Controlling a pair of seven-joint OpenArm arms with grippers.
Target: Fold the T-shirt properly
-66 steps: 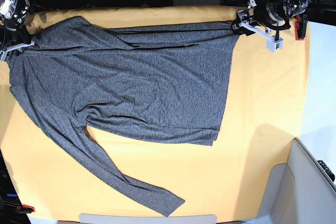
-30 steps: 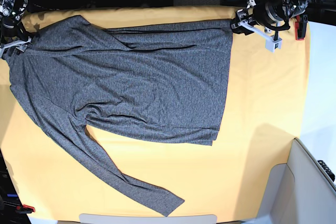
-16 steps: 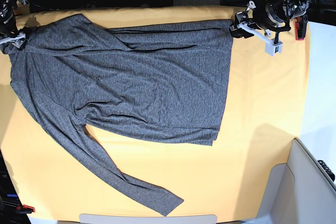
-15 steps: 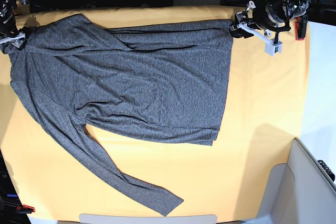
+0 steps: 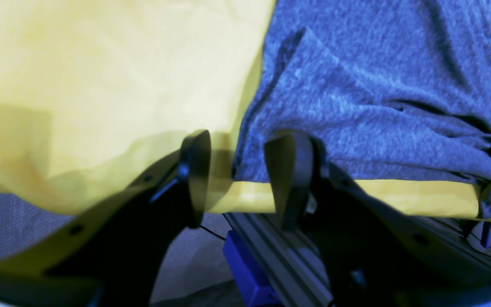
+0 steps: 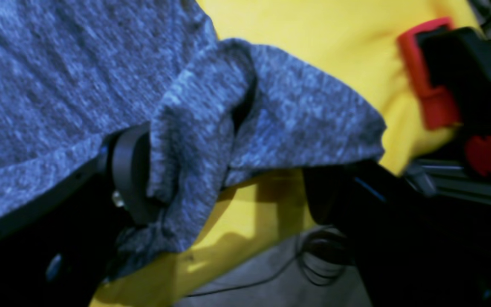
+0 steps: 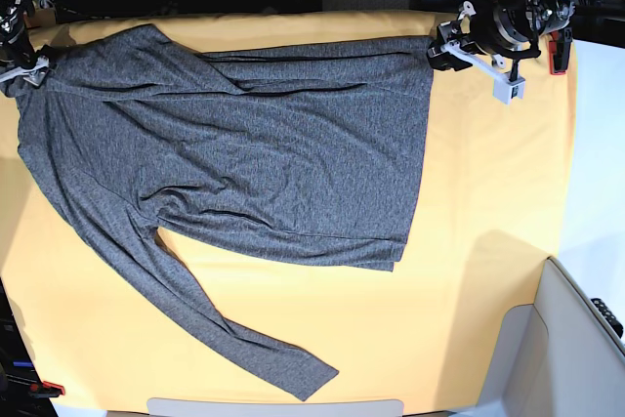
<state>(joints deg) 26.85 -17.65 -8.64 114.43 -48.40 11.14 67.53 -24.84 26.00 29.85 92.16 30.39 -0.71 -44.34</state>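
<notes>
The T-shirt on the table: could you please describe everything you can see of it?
The T-shirt is a heathered charcoal-grey knit with long sleeves and no print. It lies spread flat on the yellow cloth, hem toward the left gripper, one sleeve trailing toward the front edge. A fold runs along its far side. The left gripper stands open at the hem corner. The right gripper is open, with a bunched corner of the shirt draped over one finger.

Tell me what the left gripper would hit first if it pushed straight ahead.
Probably the corner of the heathered charcoal-grey knit T-shirt. The open left gripper has that edge just ahead between its fingers, over the yellow cloth; depth is unclear.
</notes>
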